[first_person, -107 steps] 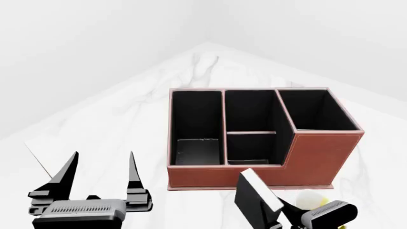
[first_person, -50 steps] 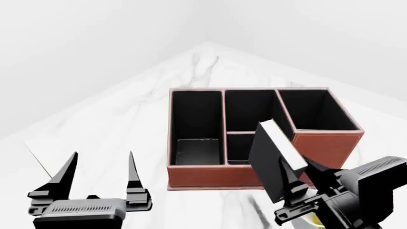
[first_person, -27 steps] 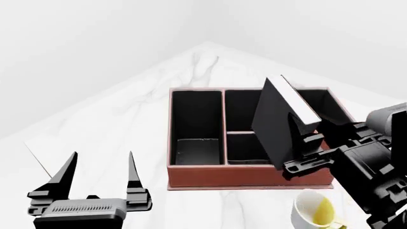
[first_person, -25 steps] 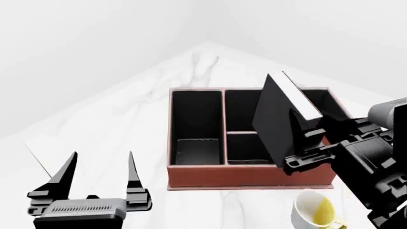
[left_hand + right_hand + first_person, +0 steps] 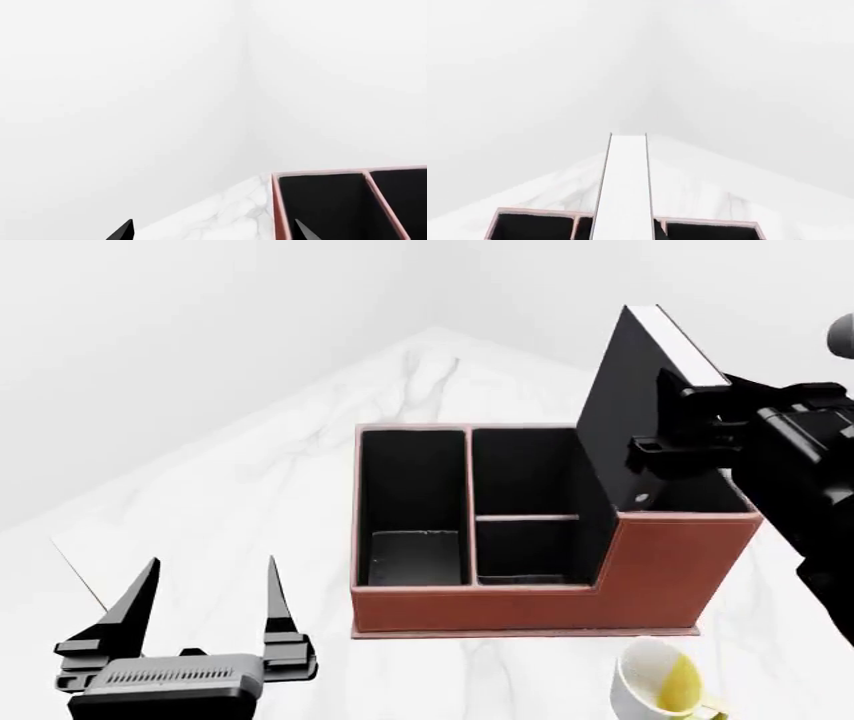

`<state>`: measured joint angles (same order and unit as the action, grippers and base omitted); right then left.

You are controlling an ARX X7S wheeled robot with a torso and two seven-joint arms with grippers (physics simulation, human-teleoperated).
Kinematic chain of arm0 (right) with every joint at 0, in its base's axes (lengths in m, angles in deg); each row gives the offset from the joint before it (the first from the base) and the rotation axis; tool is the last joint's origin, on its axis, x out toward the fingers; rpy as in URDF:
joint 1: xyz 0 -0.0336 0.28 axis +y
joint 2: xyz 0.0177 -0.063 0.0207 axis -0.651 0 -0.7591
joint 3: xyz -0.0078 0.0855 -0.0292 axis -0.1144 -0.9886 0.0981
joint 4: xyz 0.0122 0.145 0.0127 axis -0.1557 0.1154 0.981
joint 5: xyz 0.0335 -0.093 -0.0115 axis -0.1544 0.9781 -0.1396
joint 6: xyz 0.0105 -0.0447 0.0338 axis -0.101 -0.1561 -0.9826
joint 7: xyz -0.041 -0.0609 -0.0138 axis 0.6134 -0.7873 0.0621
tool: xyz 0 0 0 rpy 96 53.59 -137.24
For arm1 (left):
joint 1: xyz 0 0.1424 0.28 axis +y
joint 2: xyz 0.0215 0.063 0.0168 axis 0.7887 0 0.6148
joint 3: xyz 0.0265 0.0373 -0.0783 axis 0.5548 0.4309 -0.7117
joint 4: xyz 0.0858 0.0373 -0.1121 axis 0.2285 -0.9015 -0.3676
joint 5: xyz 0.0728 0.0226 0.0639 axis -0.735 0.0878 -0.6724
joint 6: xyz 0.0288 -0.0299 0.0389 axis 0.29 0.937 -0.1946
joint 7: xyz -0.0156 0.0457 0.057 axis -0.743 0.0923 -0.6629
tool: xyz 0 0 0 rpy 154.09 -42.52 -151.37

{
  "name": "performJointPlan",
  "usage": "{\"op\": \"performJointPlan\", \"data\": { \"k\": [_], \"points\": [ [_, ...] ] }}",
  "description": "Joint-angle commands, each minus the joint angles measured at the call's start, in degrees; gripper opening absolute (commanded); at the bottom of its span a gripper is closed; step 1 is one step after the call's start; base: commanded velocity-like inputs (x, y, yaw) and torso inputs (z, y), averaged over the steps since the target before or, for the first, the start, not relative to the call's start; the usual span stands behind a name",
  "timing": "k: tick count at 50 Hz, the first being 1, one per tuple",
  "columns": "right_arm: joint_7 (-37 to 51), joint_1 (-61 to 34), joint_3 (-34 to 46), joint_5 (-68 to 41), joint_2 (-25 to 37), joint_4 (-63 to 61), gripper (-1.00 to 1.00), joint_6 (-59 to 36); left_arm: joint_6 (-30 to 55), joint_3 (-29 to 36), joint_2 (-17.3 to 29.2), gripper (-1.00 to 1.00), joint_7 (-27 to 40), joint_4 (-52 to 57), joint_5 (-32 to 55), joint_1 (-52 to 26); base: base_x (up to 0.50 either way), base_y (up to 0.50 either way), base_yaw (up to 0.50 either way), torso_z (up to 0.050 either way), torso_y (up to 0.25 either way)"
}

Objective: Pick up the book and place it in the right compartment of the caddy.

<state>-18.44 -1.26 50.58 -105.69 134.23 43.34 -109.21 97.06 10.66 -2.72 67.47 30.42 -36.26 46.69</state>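
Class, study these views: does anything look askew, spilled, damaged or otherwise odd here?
Nothing looks damaged or spilled. The book is tilted, held by the right gripper above the caddy. The mug stands upright on the table.

Left gripper [image 5: 203, 605]: low at the near left of the head view, pointing forward and up. Its two black tapered fingers [image 5: 134, 608] stand spread wide, nothing between them. Wrist body below them, level, ribbed grey plate facing the camera. In the left wrist view only the two fingertips show.

Right gripper [image 5: 663, 425]: raised high at the right edge of the head view, black arm reaching in from the right. Fingers clamped on the book [image 5: 638, 410], held upright and slightly tilted, spine edge up.
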Motion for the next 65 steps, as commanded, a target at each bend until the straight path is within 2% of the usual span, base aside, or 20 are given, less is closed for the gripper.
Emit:
{"op": "performJointPlan", "data": {
  "k": [1, 25, 65],
  "points": [
    [2.2, -6.9, 1.4, 2.9, -1.2, 4.7, -1.0, -2.4, 0.0, 0.1, 0.1, 1.0, 0.2, -0.1, 0.1, -0.1, 0.0, 0.0, 0.0, 0.0, 0.0],
    [-0.9, -11.4, 8.1, 12.0, -3.3, 8.4, -1.0, -5.4, 0.0, 0.3, 0.3, 1.0, 0.5, -0.3, 0.3, -0.2, 0.0, 0.0, 0.0, 0.001, 0.002],
    [-6.9, -9.3, 11.3, 21.6, -4.8, 17.8, -1.0, -1.2, 0.1, 0.9, 0.7, 1.0, 1.0, -0.5, 0.5, -0.5, 0.0, 0.0, 0.0, 0.0, 0.002]
  ]
}}
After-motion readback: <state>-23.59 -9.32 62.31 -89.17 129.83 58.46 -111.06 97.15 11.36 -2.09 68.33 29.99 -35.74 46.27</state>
